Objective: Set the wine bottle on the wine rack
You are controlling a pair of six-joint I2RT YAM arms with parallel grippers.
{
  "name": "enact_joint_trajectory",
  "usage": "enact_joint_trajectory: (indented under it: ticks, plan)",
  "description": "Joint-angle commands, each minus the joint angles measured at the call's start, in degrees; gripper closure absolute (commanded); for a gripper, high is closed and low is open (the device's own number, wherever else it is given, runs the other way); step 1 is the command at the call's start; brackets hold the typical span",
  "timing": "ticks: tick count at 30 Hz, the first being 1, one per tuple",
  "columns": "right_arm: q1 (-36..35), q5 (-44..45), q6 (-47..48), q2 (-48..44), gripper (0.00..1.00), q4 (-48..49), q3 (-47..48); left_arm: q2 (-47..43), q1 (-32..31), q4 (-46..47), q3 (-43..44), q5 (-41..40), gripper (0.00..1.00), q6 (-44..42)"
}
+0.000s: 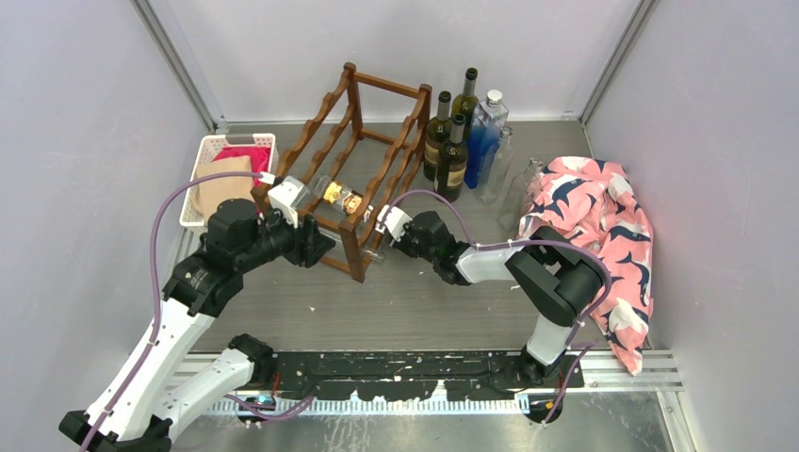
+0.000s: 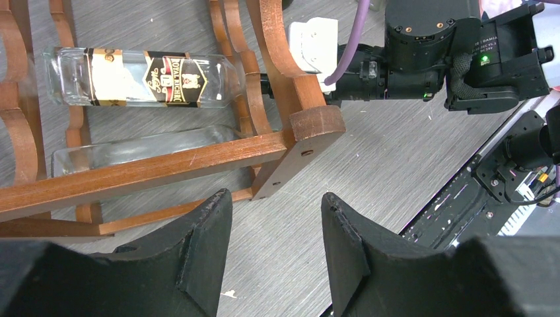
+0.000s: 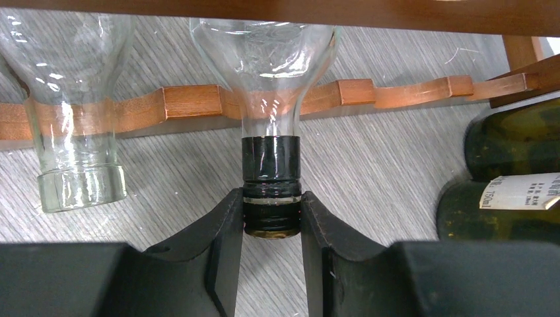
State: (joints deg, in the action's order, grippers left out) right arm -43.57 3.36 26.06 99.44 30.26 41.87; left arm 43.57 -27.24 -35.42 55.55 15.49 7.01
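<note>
Bottle [image 3: 264, 56] lies in the rack [image 1: 356, 240], one of two clear ones there; your right gripper [image 3: 272, 212] clamps its black neck. Your left gripper [image 2: 277, 214] hangs open, empty. Three dark bottles [image 1: 453, 160] stand behind.

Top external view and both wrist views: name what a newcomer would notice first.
The reddish-brown wine rack stands centre-scene with a clear labelled bottle lying in it, the right gripper shut on its black-capped neck. The left gripper hangs open high up beside the rack. A pink patterned cloth is heaped on the right.
</note>
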Motion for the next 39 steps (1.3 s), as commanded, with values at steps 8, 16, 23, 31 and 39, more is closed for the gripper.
enact_joint_trajectory:
  ticks: [8,16,23,31,39]
  plan:
    - [-0.2,4.3,3.5,-2.1,0.49,-2.6,0.8,-1.0,0.3,3.0,0.5,-0.1,0.47,-0.7]
    - [-0.7,5.1,1.9,-3.5,0.21,0.0,-0.5,-1.1,0.3,2.7,0.7,0.0,0.47,-0.5]
    - [-0.8,4.4,-1.0,-10.5,0.15,-1.3,-4.2,-1.9,0.3,2.6,1.1,0.5,0.47,0.2]
    - [-0.8,2.7,-5.9,-16.1,0.15,-5.4,-7.0,-3.5,0.3,3.4,1.5,1.6,0.47,2.2]
    - [-0.6,-0.8,-11.2,-20.3,0.15,-6.0,-9.9,-4.9,0.3,4.3,2.9,3.3,0.41,5.2]
